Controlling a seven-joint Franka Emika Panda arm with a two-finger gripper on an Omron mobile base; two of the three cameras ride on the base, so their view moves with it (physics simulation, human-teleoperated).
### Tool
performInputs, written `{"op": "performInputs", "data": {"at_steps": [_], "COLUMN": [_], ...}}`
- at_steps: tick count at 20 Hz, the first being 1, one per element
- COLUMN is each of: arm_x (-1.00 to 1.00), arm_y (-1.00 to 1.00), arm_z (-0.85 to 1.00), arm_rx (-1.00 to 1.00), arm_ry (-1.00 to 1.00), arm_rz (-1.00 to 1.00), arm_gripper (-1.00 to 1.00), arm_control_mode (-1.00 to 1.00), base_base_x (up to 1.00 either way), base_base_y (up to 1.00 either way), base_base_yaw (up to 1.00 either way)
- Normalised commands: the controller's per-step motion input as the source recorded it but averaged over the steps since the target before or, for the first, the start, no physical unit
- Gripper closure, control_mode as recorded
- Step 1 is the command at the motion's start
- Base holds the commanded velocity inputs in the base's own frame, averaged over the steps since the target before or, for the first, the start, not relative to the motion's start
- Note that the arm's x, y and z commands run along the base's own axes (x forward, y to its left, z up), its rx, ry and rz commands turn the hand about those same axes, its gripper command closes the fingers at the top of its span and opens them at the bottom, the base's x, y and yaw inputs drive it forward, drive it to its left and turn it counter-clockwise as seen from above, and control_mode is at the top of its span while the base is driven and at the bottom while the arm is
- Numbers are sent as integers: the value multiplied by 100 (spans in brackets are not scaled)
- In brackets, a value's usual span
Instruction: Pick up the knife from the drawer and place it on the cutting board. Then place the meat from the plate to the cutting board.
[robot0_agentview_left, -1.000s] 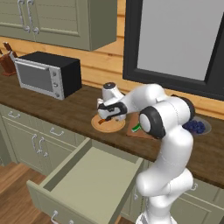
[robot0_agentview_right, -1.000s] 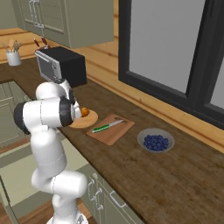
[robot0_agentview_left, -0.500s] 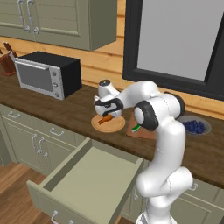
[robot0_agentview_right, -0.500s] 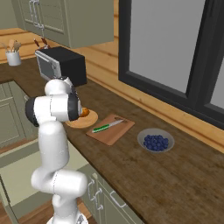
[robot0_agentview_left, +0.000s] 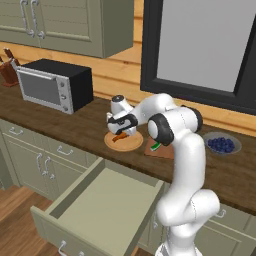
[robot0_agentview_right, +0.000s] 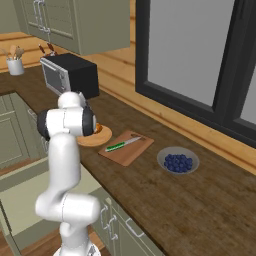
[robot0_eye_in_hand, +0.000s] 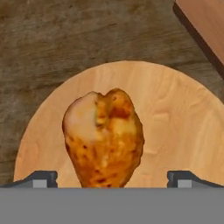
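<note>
Here the meat (robot0_eye_in_hand: 105, 140) lies on the plate (robot0_eye_in_hand: 183, 131), between the wide-spread pincer (robot0_eye_in_hand: 112, 178) tips.

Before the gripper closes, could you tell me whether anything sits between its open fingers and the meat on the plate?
Nothing visible does. In the hand view the meat lies bare on the plate, with the open gripper right over it, one fingertip on each side. The cutting board beside the plate already holds the knife.
</note>
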Motion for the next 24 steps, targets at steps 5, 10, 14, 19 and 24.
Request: {"op": "performInputs", "data": {"at_steps": [5,10,14,19,24], "arm_x": [12,6,17,18,-7], "arm_y": [0,0,0,0,-6], "arm_z": [-39,-31,-12,-15,-41], "arm_rx": [0,0,0,0,0], "arm_ry": [1,2,2,1,-4], "arm_rz": [0,0,0,0,0], "arm_gripper": [-100,-100,-100,100,100], "arm_control_mode": [-100,-100,-100,-100,-100], "base_base_x": [0,0,0,0,0], "base_base_y": [0,0,0,0,0], "base_base_yaw": [0,0,0,0,0]}}
